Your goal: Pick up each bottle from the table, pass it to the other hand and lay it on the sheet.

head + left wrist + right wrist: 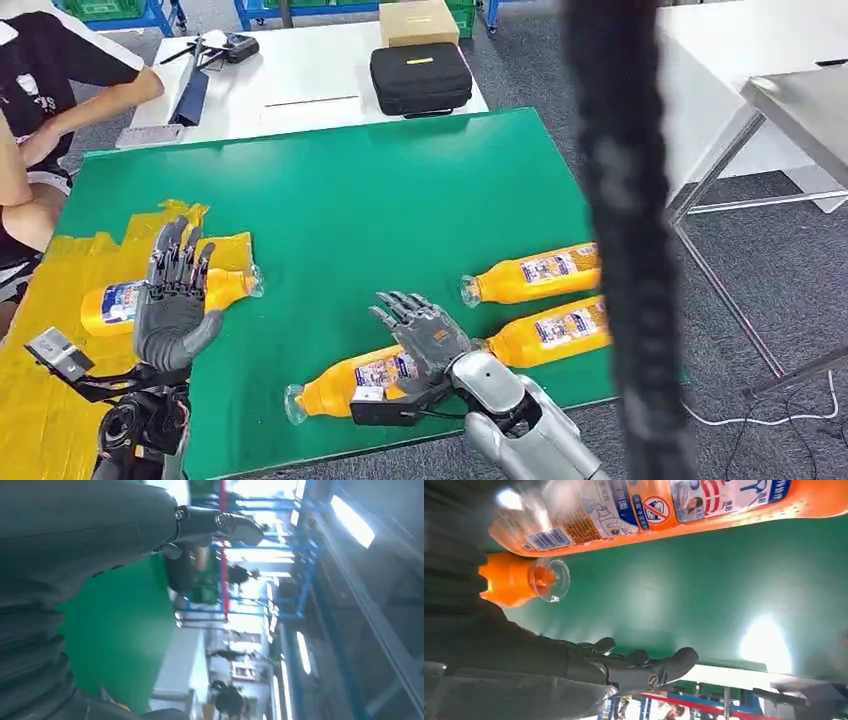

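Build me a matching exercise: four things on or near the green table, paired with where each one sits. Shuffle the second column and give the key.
Things:
1. black case
2. bottle behind the left hand
3. cardboard box
4. bottle under the right hand

Places:
A. on the green mat, near its front edge
B. on the yellow sheet
C. on the white table, touching the mat's far edge
D. behind the black case

Pairs: 1-C, 2-B, 3-D, 4-A
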Controlling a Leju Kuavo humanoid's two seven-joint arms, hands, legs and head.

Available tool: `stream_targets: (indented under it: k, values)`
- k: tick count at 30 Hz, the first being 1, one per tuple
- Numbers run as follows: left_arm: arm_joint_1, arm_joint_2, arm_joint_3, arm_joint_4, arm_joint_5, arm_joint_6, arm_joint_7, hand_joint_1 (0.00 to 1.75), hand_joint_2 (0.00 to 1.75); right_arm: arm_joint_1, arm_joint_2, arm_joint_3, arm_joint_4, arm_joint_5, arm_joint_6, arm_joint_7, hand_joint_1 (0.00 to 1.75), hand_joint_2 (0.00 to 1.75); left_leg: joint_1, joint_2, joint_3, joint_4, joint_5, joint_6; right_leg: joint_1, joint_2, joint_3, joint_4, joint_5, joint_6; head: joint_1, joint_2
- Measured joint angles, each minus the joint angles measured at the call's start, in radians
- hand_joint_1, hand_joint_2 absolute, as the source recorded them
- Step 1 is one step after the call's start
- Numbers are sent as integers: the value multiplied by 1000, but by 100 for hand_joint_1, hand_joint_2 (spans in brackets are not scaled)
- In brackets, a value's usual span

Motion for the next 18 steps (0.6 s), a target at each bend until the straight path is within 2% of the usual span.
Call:
stream_targets:
  k: [6, 10, 12, 14, 18]
  values:
    - [3, -5, -42, -67, 10, -3, 0, 0, 175, -46, 31, 0, 83, 11, 6, 21, 0, 175, 1, 3, 13, -1, -4, 0, 0, 0, 12, 0, -5, 0, 0, 0]
    - [6, -10, -58, -92, 14, -3, 0, 0, 175, -74, 49, -1, 132, 13, 10, 28, 0, 175, 2, 5, 28, -1, -15, -1, 1, 0, 25, -1, -18, -2, -1, 0]
    - [2, -11, -61, -99, 15, -3, 0, 0, 175, -90, 56, -2, 147, 15, 13, 28, 0, 175, 3, 5, 25, -1, -15, -1, 1, 0, 22, -1, -20, -2, 1, 0]
    - [-6, -16, -62, -110, 16, 0, 1, 0, 175, -108, 66, -6, 167, 18, 16, 29, 0, 175, 3, 5, 15, -1, -14, -1, 1, 0, 15, -1, -21, -1, 0, 0]
    - [-8, -19, -61, -119, 19, 0, 3, 0, 175, -125, 76, -13, 199, 19, 18, 29, 0, 175, 4, 5, 15, -1, 2, -1, 3, 0, 14, 0, -20, -1, 0, 0]
